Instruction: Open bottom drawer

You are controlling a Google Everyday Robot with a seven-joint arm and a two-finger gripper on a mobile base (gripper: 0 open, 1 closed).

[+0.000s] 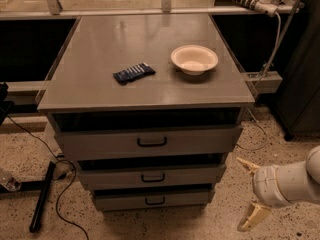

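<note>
The bottom drawer (152, 200) is the lowest and narrowest of three grey drawer fronts in the cabinet, with a small black bar handle (155, 201) at its centre. It stands slightly out, with a dark gap above it. My gripper (249, 194) is low at the right, off the cabinet's right front corner, about level with the lower drawers. Its two pale yellow fingers (248, 165) are spread wide apart and hold nothing. The gripper touches no drawer.
The middle drawer (150, 176) and top drawer (150, 141) sit above it. On the grey cabinet top (100, 44) lie a dark blue snack packet (133, 73) and a white bowl (194, 59). A black stand and cables (42, 196) lie on the floor at left.
</note>
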